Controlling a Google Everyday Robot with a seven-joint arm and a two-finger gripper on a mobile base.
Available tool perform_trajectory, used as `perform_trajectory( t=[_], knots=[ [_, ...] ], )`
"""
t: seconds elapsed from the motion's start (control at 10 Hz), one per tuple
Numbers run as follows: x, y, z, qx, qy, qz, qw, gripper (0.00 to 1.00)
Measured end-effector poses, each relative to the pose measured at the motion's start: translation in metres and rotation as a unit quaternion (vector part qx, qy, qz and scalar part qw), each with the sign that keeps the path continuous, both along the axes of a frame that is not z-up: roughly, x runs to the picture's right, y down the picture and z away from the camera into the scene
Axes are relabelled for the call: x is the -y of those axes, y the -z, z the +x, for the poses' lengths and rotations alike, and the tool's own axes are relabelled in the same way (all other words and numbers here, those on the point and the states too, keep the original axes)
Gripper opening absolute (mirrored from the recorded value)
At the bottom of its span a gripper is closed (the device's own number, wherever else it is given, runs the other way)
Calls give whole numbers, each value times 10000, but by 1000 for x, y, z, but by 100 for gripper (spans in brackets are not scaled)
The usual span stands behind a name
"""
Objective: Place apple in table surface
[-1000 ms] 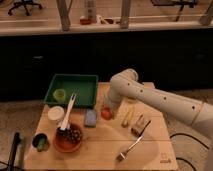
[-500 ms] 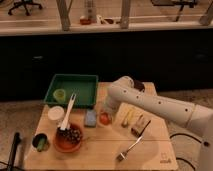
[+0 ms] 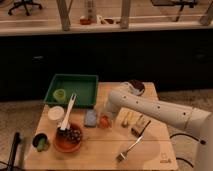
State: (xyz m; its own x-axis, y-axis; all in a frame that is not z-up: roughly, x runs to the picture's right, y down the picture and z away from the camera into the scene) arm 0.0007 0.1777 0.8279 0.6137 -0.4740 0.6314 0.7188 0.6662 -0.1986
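Okay, my arm bends sharply down, gripper (image 3: 105, 117) at the apple (image 3: 104, 122) low over the table (image 3: 150, 150), grip can't tell.

Dark cabinets (image 3: 150, 57), pale speckled floor (image 3: 17, 117)

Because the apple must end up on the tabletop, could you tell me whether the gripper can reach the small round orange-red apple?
Likely yes: the gripper sits right above the apple, and the flat blue rectangular object beside it leaves that approach free.
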Motion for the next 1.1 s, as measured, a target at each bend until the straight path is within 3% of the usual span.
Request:
perform_trajectory(
  t=[0.6,1.1],
  knots=[
    [1,-6,0,-46,-110,-29,9999,78],
    [4,-9,1,-66,-143,12,9999,80]
  ],
)
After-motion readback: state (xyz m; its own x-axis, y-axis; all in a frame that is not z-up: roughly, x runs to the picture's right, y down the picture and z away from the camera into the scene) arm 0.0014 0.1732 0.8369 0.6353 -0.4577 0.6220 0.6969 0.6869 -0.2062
